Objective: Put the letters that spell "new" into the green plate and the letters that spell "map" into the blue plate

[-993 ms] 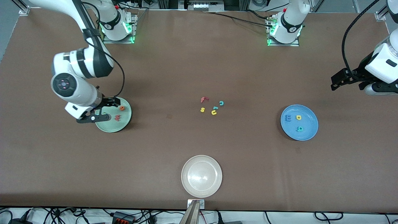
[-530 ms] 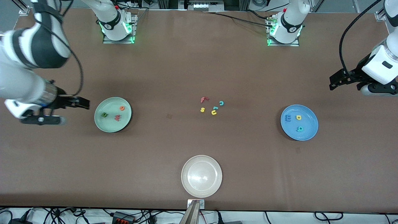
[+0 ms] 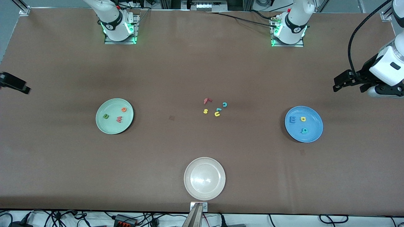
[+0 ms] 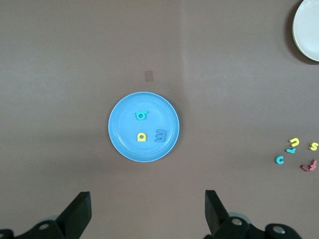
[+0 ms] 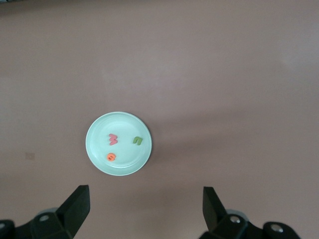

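The green plate (image 3: 110,126) holds a dark green n (image 3: 106,116), an orange e (image 3: 124,109) and a pink-red w (image 3: 119,119). The blue plate (image 3: 312,126) holds a blue m (image 3: 293,119), a yellow a (image 3: 303,119) and a teal p (image 3: 304,130). My right gripper (image 5: 145,206) is open and empty, high over the table's edge at the right arm's end; the green plate (image 5: 124,124) lies below it. My left gripper (image 4: 148,209) hangs open and empty at the left arm's end, looking down on the blue plate (image 4: 124,124).
A whitish-cream plate (image 3: 204,164) sits near the front edge. In the middle of the table lie loose letters: a red f (image 3: 207,101), a yellow s (image 3: 205,111), a teal c (image 3: 224,104), a yellow u (image 3: 217,114) and another teal piece (image 3: 218,109).
My right arm has pulled away from over the green plate toward its end of the table, uncovering the green n in the plate. The left arm has barely moved.
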Motion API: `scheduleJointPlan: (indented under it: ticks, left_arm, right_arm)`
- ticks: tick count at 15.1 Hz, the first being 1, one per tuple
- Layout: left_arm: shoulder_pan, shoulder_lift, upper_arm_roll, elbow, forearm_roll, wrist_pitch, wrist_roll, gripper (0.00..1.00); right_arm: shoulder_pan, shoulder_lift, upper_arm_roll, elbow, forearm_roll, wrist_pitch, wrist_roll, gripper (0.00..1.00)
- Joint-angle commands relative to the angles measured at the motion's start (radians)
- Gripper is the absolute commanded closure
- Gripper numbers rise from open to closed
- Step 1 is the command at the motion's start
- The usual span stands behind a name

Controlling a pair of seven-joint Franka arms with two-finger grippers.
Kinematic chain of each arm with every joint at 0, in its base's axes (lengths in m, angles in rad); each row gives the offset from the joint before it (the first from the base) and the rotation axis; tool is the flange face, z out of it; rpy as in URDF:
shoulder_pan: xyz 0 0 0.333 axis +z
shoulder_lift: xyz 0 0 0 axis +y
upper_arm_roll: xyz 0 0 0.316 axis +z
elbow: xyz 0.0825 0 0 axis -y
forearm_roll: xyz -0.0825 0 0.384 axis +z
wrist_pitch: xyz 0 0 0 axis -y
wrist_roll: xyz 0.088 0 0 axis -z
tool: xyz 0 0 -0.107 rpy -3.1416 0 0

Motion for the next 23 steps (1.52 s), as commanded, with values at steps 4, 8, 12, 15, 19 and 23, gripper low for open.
scheduleJointPlan:
  ticks: [4,8,12,15,19,23]
  left_arm:
    - [-0.004,0.009,0.008,0.015,-0.025,-0.001,0.027,0.0]
    - [-0.004,0.011,0.003,0.018,-0.021,0.001,0.021,0.0]
    - [-0.006,0.02,0.002,0.02,-0.015,0.004,0.019,0.0]
    - [-0.003,0.022,0.002,0.018,-0.018,0.006,0.019,0.0]
    - [-0.012,0.023,0.0,0.021,-0.014,0.006,0.016,0.0]
    - [-0.01,0.022,0.0,0.02,-0.012,0.002,0.016,0.0]
  right_arm:
    - [-0.08,-0.077,0.085,-0.007,-0.018,-0.016,-0.107,0.0]
    - [-0.006,-0.08,-0.018,-0.021,-0.015,-0.021,-0.115,0.0]
    - [-0.006,-0.14,-0.015,-0.136,-0.02,0.029,-0.113,0.0]
    - [-0.006,-0.175,-0.012,-0.193,-0.021,0.082,-0.115,0.0]
    - [-0.008,-0.175,-0.012,-0.191,-0.021,0.08,-0.12,0.0]
    - [-0.009,-0.175,-0.015,-0.191,-0.021,0.079,-0.12,0.0]
